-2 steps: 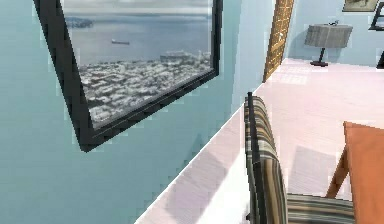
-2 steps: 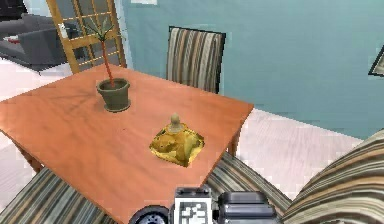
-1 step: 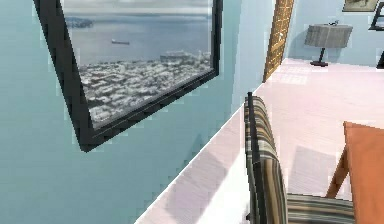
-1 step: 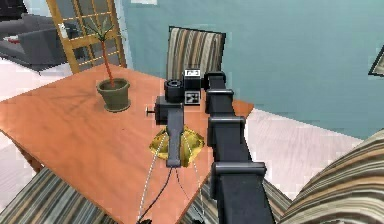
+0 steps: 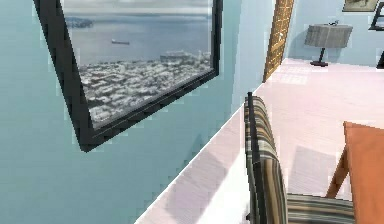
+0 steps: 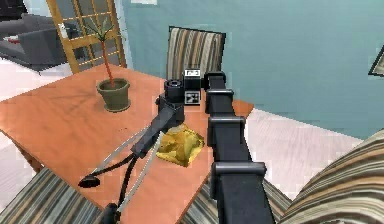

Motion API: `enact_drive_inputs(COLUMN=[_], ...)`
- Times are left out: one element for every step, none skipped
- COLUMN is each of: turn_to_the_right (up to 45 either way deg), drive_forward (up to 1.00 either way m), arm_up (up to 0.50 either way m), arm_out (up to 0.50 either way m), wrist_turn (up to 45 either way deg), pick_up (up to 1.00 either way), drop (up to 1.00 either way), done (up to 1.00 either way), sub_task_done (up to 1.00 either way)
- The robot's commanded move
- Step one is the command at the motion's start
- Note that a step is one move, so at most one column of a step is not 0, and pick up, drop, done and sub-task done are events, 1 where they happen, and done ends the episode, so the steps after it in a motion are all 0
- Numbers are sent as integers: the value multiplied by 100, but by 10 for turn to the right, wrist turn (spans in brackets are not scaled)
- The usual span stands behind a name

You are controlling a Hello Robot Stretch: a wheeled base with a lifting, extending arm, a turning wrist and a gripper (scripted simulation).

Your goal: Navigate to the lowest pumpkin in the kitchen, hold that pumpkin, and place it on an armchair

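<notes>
My arm (image 6: 225,140) reaches out over a wooden table (image 6: 60,110). The gripper (image 6: 100,198) points down toward the arm side view's lower left, with its thin fingers (image 6: 120,160) above the tabletop's near edge. A yellow-orange lumpy thing (image 6: 180,146) lies on the table right beside the gripper's dark body; its shape is too vague to name. The gripper holds nothing.
A potted plant (image 6: 113,92) stands on the table. Striped chairs (image 6: 195,50) (image 6: 345,190) (image 6: 40,200) ring it, and a dark sofa (image 6: 30,40) lies beyond. Ahead, a framed coastal picture (image 5: 140,55) hangs on the teal wall beside a striped chair (image 5: 265,165), a table corner (image 5: 365,160) and a doorway (image 5: 280,40).
</notes>
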Motion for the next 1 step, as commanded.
enact_drive_inputs(turn_to_the_right=[0], drive_forward=[0], arm_up=[0], arm_out=[0], wrist_turn=[450], pick_up=[0], drop=[0], done=[0], sub_task_done=[0])
